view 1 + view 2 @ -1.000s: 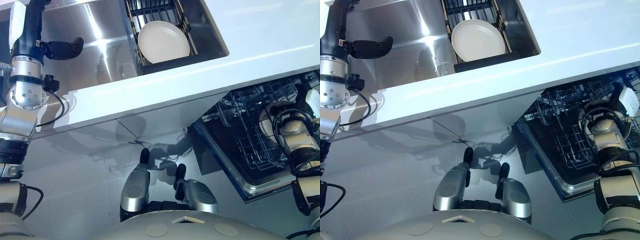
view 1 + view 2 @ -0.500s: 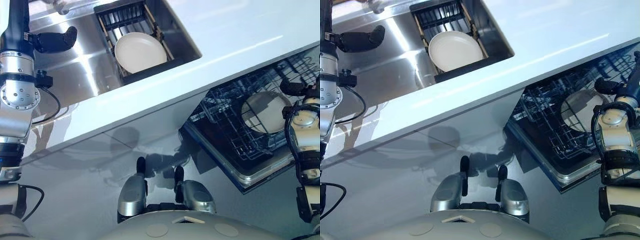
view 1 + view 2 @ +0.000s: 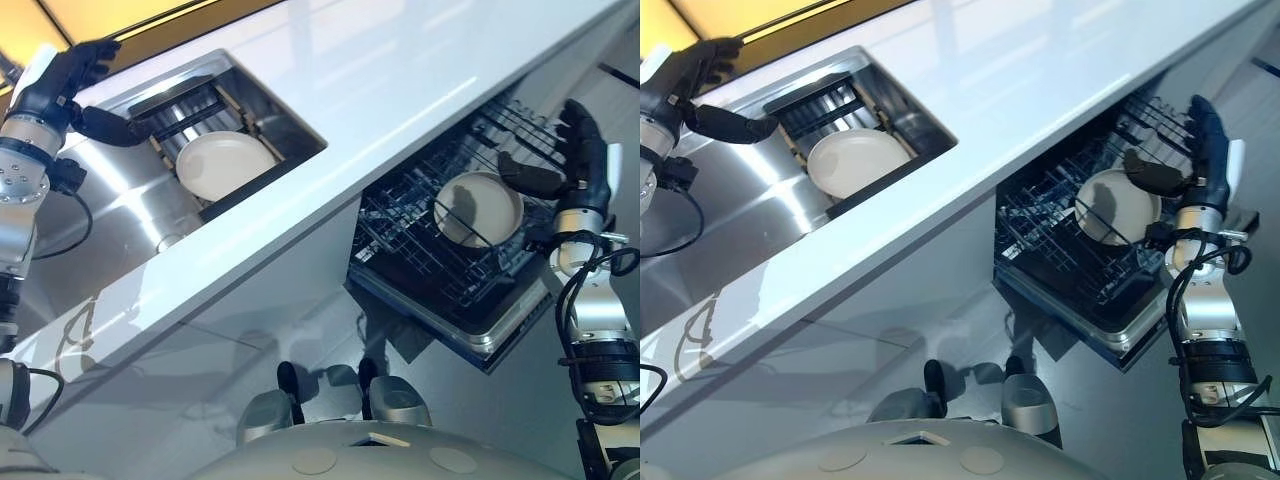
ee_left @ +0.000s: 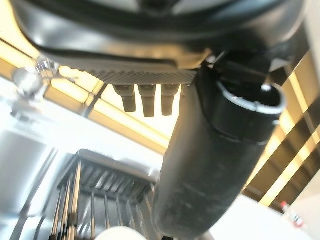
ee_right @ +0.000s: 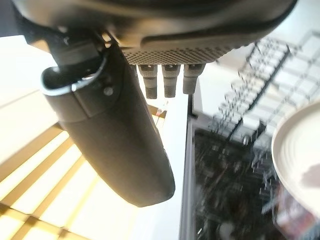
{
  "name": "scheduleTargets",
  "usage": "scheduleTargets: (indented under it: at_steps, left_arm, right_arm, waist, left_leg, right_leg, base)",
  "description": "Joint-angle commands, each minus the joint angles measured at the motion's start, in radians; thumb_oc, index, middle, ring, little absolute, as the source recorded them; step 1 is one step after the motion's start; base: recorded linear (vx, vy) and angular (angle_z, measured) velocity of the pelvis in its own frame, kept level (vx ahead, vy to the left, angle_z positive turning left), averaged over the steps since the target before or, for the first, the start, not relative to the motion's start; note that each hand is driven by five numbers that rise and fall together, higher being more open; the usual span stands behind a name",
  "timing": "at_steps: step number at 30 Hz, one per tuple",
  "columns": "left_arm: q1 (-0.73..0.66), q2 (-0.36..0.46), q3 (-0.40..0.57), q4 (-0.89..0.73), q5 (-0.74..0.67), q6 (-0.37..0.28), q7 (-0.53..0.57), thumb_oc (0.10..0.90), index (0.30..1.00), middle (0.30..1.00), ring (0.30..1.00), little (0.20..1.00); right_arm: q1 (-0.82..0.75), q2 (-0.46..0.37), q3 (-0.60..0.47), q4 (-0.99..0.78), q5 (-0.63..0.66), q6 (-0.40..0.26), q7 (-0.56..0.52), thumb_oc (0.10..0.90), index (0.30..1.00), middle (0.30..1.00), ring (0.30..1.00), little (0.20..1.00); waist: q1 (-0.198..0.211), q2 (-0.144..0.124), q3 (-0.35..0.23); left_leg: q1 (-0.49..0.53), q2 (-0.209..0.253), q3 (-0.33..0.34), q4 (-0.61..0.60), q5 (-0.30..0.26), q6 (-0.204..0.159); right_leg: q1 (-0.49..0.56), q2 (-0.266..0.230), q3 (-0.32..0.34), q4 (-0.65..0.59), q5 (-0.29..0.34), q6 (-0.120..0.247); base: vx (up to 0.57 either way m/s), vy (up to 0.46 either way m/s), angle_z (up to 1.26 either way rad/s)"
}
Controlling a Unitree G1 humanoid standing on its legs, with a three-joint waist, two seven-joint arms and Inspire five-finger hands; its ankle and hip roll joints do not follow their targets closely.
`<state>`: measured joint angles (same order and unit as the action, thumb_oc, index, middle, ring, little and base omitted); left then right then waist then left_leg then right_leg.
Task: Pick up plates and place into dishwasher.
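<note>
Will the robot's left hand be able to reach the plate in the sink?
Probably yes. The left hand hovers open just beside the plate, which lies face up in the rack in the sink, with nothing over it.

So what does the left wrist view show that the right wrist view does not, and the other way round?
The left wrist view shows the left hand with straight fingers above the dark sink rack, where the rim of the sink plate peeks in. The right wrist view shows the right hand, fingers also straight, beside the dishwasher rack, with the loaded plate resting in it. Shared: each view has an open hand holding nothing, a wire rack and one white plate.
</note>
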<state>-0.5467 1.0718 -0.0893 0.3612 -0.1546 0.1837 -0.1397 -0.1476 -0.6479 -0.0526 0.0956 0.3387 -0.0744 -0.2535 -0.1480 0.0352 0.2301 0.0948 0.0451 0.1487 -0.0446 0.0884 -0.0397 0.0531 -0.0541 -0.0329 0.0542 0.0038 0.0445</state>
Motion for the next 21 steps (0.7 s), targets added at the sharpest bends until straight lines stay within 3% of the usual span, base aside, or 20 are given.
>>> scheduleTargets:
  at_steps: [1,8,14,17,21]
  left_arm:
    - [-0.199,0.063,-0.047,0.102,-0.03,0.006,-0.043,0.8,0.9,0.9,0.9,0.9]
    - [-0.28,0.038,-0.166,0.235,-0.059,0.166,-0.142,0.8,0.9,0.9,0.9,0.9]
    - [-0.303,-0.001,-0.194,0.304,-0.101,0.236,-0.13,0.8,0.9,0.9,0.9,0.9]
    - [-0.323,-0.017,-0.223,0.367,-0.056,0.256,-0.141,0.8,0.9,0.9,0.9,0.9]
    - [-0.345,-0.021,-0.267,0.461,0.058,0.287,-0.234,0.8,0.9,0.9,0.9,0.9]
  right_arm:
    - [-0.056,-0.048,0.018,-0.169,0.063,-0.141,0.108,0.8,0.9,0.9,0.9,0.9]
    - [-0.043,-0.036,0.078,-0.242,0.073,-0.074,0.171,0.8,0.9,0.9,0.9,0.9]
    - [-0.013,-0.037,0.101,-0.284,0.054,-0.064,0.202,0.8,0.9,0.9,0.9,0.9]
    - [-0.014,-0.05,0.117,-0.305,0.049,-0.053,0.212,0.8,0.9,0.9,0.9,0.9]
    - [-0.02,-0.069,0.131,-0.313,0.046,-0.046,0.208,0.8,0.9,0.9,0.9,0.9]
  waist:
    - [-0.038,0.044,-0.117]
    - [-0.087,0.05,-0.11]
    - [-0.115,0.051,-0.102]
    - [-0.129,0.05,-0.094]
    - [-0.148,0.05,-0.082]
  left_leg:
    - [0.025,-0.085,0.045,0.019,-0.134,0.042]
    - [0.016,-0.102,0.098,0.027,-0.148,0.058]
    - [0.008,-0.11,0.135,0.026,-0.151,0.069]
    - [0.005,-0.114,0.147,0.025,-0.154,0.076]
    - [0.004,-0.119,0.157,0.022,-0.158,0.081]
  right_leg:
    - [-0.055,0.033,-0.052,0.133,-0.075,0.089]
    - [-0.086,0.026,-0.019,0.119,-0.041,0.116]
    - [-0.109,0.023,0.007,0.113,-0.011,0.134]
    - [-0.123,0.021,0.017,0.118,0.003,0.142]
    - [-0.133,0.019,0.025,0.125,0.009,0.15]
  base:
    - [-0.02,0.138,-0.37]
    - [-0.02,0.127,-0.47]
    - [0.02,0.117,-0.3]
    - [0.02,0.093,-0.19]
    - [0.02,0.079,-0.18]
